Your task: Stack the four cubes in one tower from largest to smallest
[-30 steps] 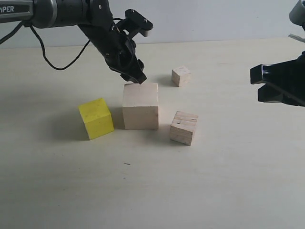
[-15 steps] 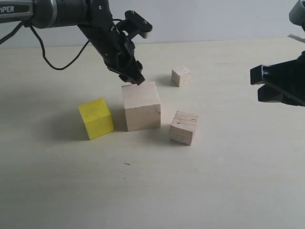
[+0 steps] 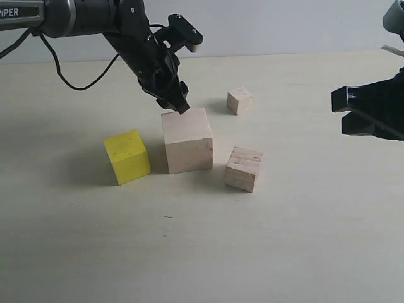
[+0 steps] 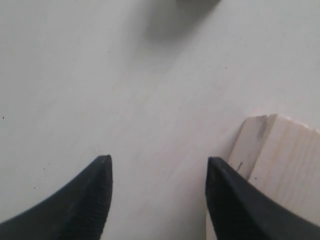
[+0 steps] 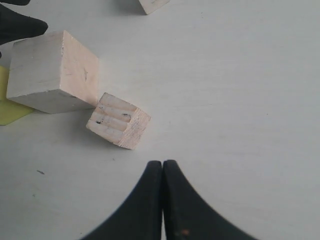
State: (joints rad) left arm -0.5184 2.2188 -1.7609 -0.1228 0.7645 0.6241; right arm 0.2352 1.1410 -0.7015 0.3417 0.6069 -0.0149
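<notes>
Cubes: is any of the four on top of another?

— None. Each rests singly on the table (image 3: 303,240). The largest pale wood cube (image 3: 187,140) stands in the middle. The yellow cube (image 3: 128,156) is just beside it on the left, and the grooved wood cube (image 3: 243,168) is just beside its front right corner. The smallest pale cube (image 3: 240,100) sits farther back, apart.

— Why is the left gripper (image 3: 180,104) at the big one, if that is the base and need not be lifted?

— Its fingers are spread with nothing between them. One tip is at the cube's rear top edge and the other hangs over bare table behind it. That looks like a nudge to set the base, not a grasp. Whether the tip actually presses on the wood cannot be told.

— And the right gripper (image 5: 162,167)?

— Its fingers are pressed together and empty, and it is held off to the right, well apart from every cube. It is probably parked there to leave the other arm room.

— What comes next?

— Likely the yellow cube, since it goes second. It lies close on the left arm's side, which suits that arm.
</notes>
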